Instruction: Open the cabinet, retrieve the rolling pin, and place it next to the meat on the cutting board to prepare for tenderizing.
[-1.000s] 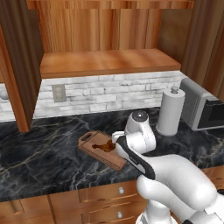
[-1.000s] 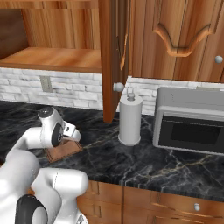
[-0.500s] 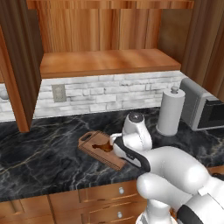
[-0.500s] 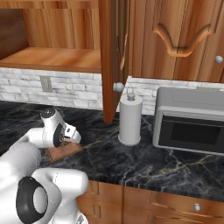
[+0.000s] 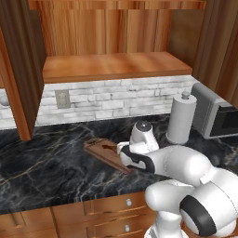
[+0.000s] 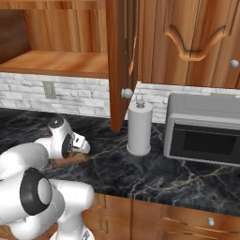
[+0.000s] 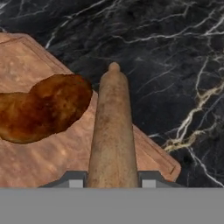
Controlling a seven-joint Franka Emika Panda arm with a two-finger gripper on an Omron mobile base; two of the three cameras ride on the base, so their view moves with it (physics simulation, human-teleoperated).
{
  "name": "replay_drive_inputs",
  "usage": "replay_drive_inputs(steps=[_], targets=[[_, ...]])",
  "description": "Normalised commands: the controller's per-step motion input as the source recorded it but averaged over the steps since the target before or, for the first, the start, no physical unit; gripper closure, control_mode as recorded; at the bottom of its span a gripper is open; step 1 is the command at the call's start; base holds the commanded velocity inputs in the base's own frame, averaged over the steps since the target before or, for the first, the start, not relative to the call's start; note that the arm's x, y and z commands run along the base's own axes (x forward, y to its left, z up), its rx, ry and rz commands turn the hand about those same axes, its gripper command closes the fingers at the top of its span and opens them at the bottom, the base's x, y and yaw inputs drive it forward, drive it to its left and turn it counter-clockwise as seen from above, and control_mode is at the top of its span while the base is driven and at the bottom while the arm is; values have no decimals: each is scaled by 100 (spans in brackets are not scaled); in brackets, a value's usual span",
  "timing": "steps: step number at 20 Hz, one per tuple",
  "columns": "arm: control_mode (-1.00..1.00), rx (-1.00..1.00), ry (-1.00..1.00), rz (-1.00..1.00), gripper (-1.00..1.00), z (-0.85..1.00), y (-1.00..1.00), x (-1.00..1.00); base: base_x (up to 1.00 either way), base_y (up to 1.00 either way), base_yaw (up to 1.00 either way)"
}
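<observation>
The gripper (image 7: 112, 180) is closed on the rolling pin (image 7: 113, 131), one dark fingertip (image 7: 73, 179) on each side of the rod. In the hand view the pin runs from six o'clock up toward twelve, its knobbed end over the edge of the cutting board (image 7: 52, 157). The meat (image 7: 43, 107), glossy brown, lies on the board at nine o'clock from the pin, just beside it. Black marble counter (image 7: 175, 65) spreads from twelve to three o'clock.

In the left base view the arm reaches down over the board (image 5: 104, 153). Above, the cabinet (image 5: 116, 65) stands open. A paper towel roll (image 6: 139, 129) and a microwave (image 6: 204, 129) sit at three o'clock.
</observation>
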Motion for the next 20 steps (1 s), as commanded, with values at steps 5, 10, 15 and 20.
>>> replay_drive_inputs(steps=[5, 10, 15, 20], targets=[[-100, 6, -4, 0, 100, -12, -22, -5, 0, 0, 0], [-100, 6, -8, 0, 100, 0, -3, -21, 0, 0, 0], [-100, 4, -8, 0, 100, -9, 0, -23, 0, 0, 0], [-100, 0, -3, 0, -100, -27, 0, -11, 0, 0, 0]])
